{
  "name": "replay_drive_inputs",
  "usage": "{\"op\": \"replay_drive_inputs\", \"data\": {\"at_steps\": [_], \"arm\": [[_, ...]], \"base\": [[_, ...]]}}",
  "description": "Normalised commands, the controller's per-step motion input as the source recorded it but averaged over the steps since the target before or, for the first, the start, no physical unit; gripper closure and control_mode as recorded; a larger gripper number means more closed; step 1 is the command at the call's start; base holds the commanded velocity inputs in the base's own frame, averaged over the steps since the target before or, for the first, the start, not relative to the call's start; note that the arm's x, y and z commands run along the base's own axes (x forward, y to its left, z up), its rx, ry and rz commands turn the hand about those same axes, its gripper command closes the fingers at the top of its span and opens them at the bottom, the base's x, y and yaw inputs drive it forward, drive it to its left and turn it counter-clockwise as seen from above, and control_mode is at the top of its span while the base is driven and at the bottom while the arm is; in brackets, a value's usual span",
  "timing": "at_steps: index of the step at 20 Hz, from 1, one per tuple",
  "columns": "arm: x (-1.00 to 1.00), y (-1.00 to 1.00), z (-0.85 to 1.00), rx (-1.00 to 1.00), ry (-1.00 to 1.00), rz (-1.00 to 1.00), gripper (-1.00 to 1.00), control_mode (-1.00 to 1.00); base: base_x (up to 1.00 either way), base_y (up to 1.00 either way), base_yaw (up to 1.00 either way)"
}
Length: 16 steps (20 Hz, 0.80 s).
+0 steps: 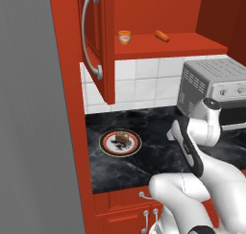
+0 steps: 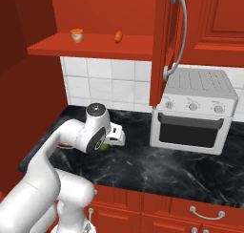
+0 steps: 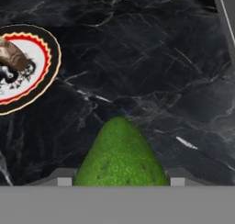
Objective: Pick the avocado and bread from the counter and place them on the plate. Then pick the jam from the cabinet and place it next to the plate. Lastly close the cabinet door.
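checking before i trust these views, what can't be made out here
- pincer fingertips: hand view, cut off at the bottom edge beside the avocado.
- avocado: right base view, mostly hidden by the arm's wrist.
- plate: hand view, cut by the left edge.
- jam label: left base view, too small.

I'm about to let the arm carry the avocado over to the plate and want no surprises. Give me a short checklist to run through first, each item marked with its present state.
1. Avocado sits between the fingers of the pincer: ok.
2. Avocado lifted clear of the counter: cannot tell.
3. Bread already on the plate: ok.
4. Bare room left on the plate for the avocado: ok, white centre shows beside the bread.
5. Counter path between pincer and plate free of things: ok in the hand view.
6. Jam waiting on the cabinet shelf, cabinet door open: ok.
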Motion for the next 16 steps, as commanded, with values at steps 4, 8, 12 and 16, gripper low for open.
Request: {"op": "replay_drive_inputs", "data": {"at_steps": [4,8,12,16], "arm": [[0.00,0.63,0.08,0.00,0.00,0.11,1.00,-1.00],[0.00,0.65,0.11,0.00,0.00,0.09,1.00,-1.00],[0.00,0.63,0.09,0.00,0.01,0.06,1.00,-1.00],[0.03,0.55,0.05,0.00,0.02,0.02,1.00,-1.00]], "base": [[0.00,0.00,0.00],[0.00,0.00,0.00],[0.00,0.00,0.00],[0.00,0.00,0.00]]}}
